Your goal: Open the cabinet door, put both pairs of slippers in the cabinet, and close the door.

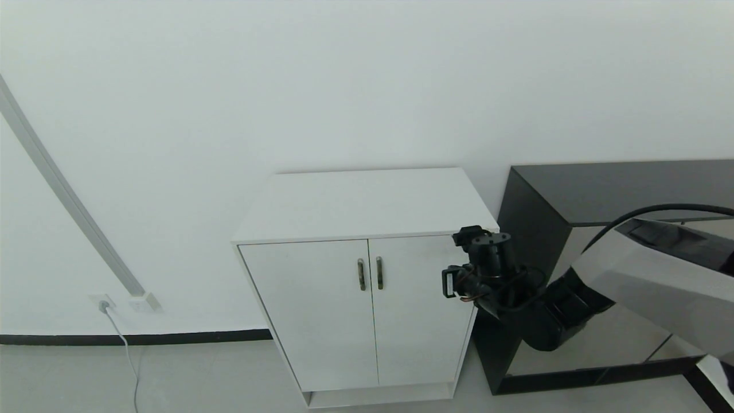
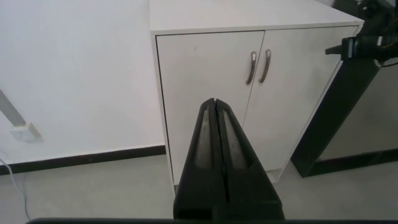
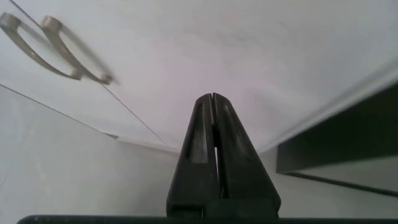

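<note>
One R tool [image 3: 212, 98] by cabinet door [image 1: 421, 310]

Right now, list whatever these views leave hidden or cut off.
Cabinet interior: head view, behind both shut doors.
Floor before the cabinet: head view, cut off by the bottom edge.
Black unit's right end: head view, cut off by the right edge.
Cabinet's foot: left wrist view, behind the left gripper.

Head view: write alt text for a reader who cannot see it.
A white two-door cabinet stands shut against a white wall, its paired handles at the centre. The right gripper, shut, hangs before its right door, with a black cabinet alongside.
</note>
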Controlling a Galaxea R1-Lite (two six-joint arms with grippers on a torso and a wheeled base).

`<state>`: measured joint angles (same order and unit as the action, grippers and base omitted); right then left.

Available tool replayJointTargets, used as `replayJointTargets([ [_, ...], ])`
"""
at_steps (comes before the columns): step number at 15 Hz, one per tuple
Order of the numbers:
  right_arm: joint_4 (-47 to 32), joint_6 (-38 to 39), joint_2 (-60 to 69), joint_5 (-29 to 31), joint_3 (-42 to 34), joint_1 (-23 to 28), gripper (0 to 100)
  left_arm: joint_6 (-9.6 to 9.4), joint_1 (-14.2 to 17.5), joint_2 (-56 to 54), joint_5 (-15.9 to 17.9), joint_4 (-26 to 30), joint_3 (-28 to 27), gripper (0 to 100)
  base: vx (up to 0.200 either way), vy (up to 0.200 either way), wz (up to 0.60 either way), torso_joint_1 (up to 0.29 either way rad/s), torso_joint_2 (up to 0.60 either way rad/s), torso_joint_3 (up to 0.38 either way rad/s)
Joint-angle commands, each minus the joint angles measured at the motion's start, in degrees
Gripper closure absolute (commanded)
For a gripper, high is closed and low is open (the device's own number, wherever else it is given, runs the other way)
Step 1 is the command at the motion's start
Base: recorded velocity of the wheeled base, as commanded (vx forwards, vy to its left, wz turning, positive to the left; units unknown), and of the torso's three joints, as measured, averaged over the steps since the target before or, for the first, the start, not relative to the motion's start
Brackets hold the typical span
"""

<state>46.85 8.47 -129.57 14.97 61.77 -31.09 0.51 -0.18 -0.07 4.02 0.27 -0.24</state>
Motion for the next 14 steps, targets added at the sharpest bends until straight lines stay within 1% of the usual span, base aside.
replayJointTargets([
  [1,4.2,0.0,7.8,1.6,-10.1,1.9,100,0.02,0.0,0.1,0.0,0.0,0.0,100,0.000,0.000,0.00,0.000,0.00,0.000],
  [3,7.1,-0.1,13.1,2.4,-18.4,4.0,100,0.02,0.1,0.1,0.0,0.0,0.0,100,0.000,0.000,0.00,0.000,0.00,0.000],
  [5,7.5,0.0,19.3,3.4,-26.2,7.0,100,0.02,0.0,0.1,0.0,0.0,0.0,100,0.000,0.000,0.00,0.000,0.00,0.000],
  [8,7.5,-0.1,26.0,8.5,-34.6,11.9,100,0.02,0.1,0.1,0.0,0.0,0.0,100,0.000,0.000,0.00,0.000,0.00,0.000],
  [10,7.5,-0.2,31.7,9.8,-40.2,14.6,100,0.02,0.0,0.1,0.0,0.0,0.0,100,0.000,0.000,0.00,0.000,0.00,0.000],
  [14,6.8,-0.9,43.9,9.8,-48.7,15.3,100,0.10,0.0,0.1,-0.1,0.0,0.0,100,0.000,0.000,0.00,0.000,0.00,0.000],
])
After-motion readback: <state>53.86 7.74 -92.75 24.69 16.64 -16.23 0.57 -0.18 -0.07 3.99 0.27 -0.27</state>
